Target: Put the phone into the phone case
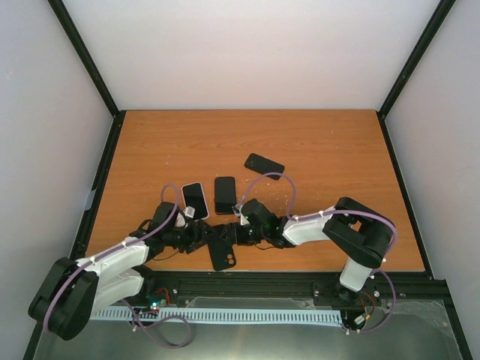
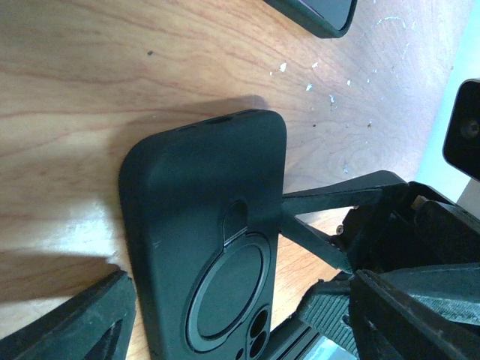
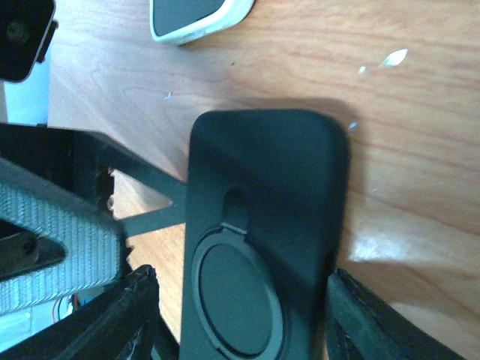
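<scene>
The black phone case (image 1: 223, 253) lies back up near the table's front edge, its ring and camera holes showing. My left gripper (image 1: 204, 238) is open and straddles the case (image 2: 202, 225), with one finger (image 2: 82, 322) at its left edge and a gap on the other side. My right gripper (image 1: 238, 231) is open and straddles the same case (image 3: 262, 225) from the opposite side, with one finger (image 3: 382, 322) close against its edge. A black phone (image 1: 225, 194) lies face up behind the grippers.
A phone with a white rim (image 1: 194, 199) lies left of the black phone and shows in the right wrist view (image 3: 199, 15). Another black phone or case (image 1: 264, 166) lies further back. The table's front rail (image 1: 247, 285) runs just below the case.
</scene>
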### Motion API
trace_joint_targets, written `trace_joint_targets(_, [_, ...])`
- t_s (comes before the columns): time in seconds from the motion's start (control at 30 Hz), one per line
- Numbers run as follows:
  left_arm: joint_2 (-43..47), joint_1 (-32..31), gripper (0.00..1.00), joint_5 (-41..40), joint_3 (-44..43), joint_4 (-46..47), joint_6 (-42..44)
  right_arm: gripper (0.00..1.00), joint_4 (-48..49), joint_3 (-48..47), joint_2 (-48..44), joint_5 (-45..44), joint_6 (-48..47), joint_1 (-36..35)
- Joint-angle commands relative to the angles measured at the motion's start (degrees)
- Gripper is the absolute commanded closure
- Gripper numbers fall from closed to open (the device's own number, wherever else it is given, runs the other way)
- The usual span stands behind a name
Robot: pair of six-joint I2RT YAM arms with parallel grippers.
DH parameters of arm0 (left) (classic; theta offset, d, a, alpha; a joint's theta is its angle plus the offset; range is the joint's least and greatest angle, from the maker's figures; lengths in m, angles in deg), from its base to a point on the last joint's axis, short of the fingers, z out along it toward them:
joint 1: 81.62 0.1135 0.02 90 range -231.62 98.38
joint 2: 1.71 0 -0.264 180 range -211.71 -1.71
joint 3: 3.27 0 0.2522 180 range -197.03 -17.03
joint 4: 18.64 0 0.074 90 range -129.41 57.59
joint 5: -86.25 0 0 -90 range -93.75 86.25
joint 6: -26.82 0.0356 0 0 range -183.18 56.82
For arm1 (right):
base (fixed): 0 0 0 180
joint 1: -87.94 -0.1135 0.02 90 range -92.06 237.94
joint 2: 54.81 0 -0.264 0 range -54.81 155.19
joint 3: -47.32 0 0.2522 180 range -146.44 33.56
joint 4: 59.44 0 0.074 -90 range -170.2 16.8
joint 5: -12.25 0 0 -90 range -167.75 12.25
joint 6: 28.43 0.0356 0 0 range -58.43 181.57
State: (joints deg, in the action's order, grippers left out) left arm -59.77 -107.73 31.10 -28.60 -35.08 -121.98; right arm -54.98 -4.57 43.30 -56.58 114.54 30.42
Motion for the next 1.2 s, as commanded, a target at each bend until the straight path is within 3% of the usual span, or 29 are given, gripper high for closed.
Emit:
trace_joint_targets(0.0, [-1.36, -0.35, 0.31, 1.17, 1.26, 4.91, -1.88, 0.4, 5.6, 0.89, -1.59, 3.52, 1.44, -0.26])
trace_joint_targets(0.13, [-1.57, -0.35, 0.39, 1.54, 0.96, 7.12, -2.45, 0.41, 13.95, 3.18, -4.55, 5.77, 4.97, 0.04])
trace_joint_targets(0.37, [-1.82, -0.39, 0.41, 1.97, 1.13, 9.8, -3.64, 0.42, 27.18, 7.21, -7.96, 7.06, 11.48, 0.48])
trace_joint_targets(0.47, [-1.88, -0.41, 0.4, 1.91, 1.47, 10.75, -3.95, 0.42, 26.89, 6.71, -6.67, 7.59, 12.3, 0.48])
trace_joint_targets(0.67, [-1.71, -0.42, 0.4, 2.02, 1.43, 11.25, -3.76, 0.44, 38.53, 8.69, 0.35, 9.67, 17.92, 0.52])
trace_joint_targets(0.77, [-1.3, -0.43, 0.4, 0.4, 0.42, 8.49, -2.27, 0.46, 38.28, 9.62, 0.83, 8.93, 17.29, 1.37])
trace_joint_targets(0.9, [-1.78, -0.43, 0.38, -0.75, -1.18, 4.57, 1.36, 0.48, 27.76, 11.32, -4.92, 7.12, 12.33, 5.04])
trace_joint_targets(1.0, [-2.81, -0.63, 0.36, 0.04, -2.17, 2.36, 3.59, 0.45, 8.56, 8.92, -13.14, 1.63, 1.74, 8.62])
trace_joint_targets(1.07, [-2.66, -1.19, 0.34, 0.31, -2.14, 1.84, 3.74, 0.43, -8.28, 4.24, -17.74, -6.57, -8.17, 9.86])
trace_joint_targets(1.17, [-1.47, -2.02, 0.27, -1.15, -2.43, 0.14, 3.63, 0.37, -24.05, -3.35, -20.04, -16.3, -21.86, 11.97])
